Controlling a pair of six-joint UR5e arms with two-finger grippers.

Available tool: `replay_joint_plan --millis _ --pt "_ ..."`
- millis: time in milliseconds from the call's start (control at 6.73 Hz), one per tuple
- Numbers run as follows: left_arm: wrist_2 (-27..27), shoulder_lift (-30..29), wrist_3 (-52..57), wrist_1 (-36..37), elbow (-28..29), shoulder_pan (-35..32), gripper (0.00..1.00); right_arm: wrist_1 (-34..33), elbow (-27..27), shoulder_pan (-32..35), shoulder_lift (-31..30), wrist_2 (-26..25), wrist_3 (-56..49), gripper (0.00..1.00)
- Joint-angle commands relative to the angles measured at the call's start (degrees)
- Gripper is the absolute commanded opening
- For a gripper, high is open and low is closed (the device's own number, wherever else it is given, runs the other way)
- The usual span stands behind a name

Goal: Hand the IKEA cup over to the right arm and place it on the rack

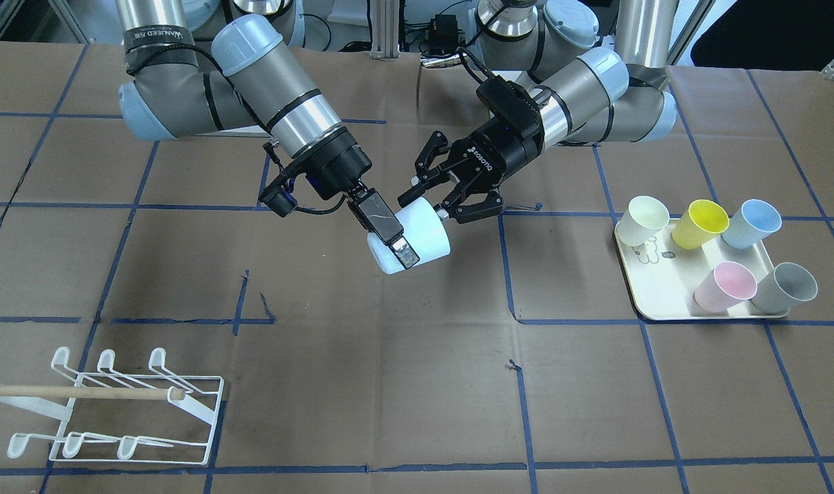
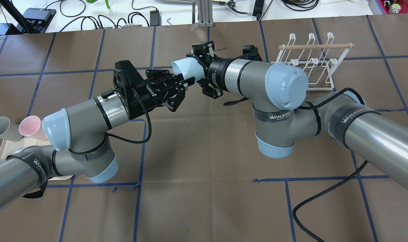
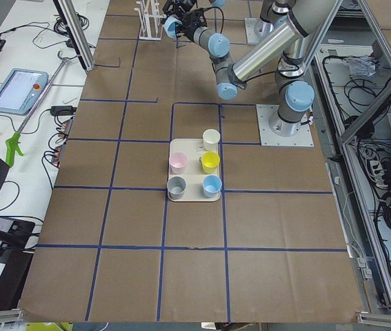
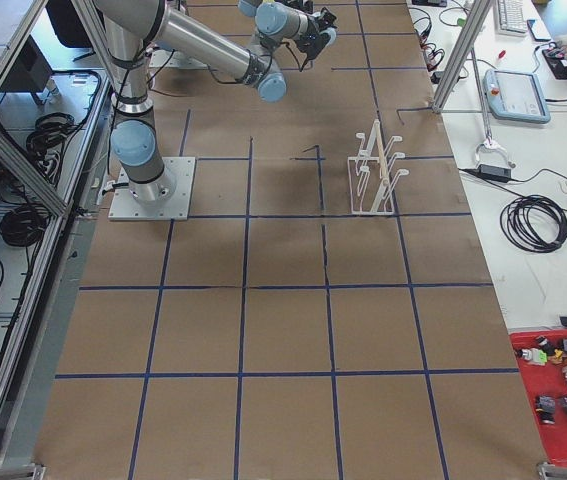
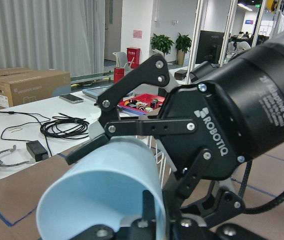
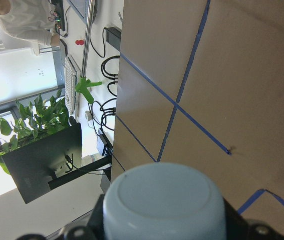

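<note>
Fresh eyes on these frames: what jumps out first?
The mid-air handover over the middle of the table: a pale-blue cup lying sideways between the right pincer, clamped across it, and the left pincer at its other end. Next, five pastel cups on the cream tray at the robot's left, and the white wire rack at its right.

Two arms: left arm (image 1: 588, 82), right arm (image 1: 272, 89). Two grippers, one per arm: left gripper (image 1: 432, 207), right gripper (image 2: 199, 69). Six cups in all: one pale cup (image 1: 427, 237) up between the grippers, and five on the tray (image 1: 653, 288), namely one cream cup (image 1: 646, 218), one yellow cup (image 1: 698, 223), one blue cup (image 1: 751, 223), one pink cup (image 1: 725, 285) and one grey cup (image 1: 786, 287). One tray. One rack (image 1: 198, 409), with six prongs (image 1: 108, 360) in two rows of three, and one dowel (image 1: 80, 392). One table (image 1: 389, 384)
</note>
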Motion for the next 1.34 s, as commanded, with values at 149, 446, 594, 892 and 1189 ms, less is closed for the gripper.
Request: replay_joint_plan --millis 149,446,594,892,1189 --pt "-0.1 0.2 -6.7 -0.3 0.8 0.8 0.98 0.0 -0.1 -0.1 0.1 -0.4 -0.1 0.27" --pt "-0.7 0.7 -6.7 -0.2 0.1 6.1 0.99 -0.2 -1.9 -4.0 0.7 -0.5 -1.3 0.25" --pt "-0.8 0.9 -6.7 -0.3 -0.1 9.0 0.99 -0.3 -2.4 -8.5 0.9 -0.2 -5.7 0.22" --pt "3.8 1.4 -6.9 -9.2 1.6 9.8 0.99 -0.2 -4.5 -13.1 0.8 -0.8 -19.9 0.14" --pt "19.8 3.5 -7.1 -23.9 8.4 9.5 0.99 0.0 -7.9 -15.5 3.5 -10.3 -33.4 0.11"
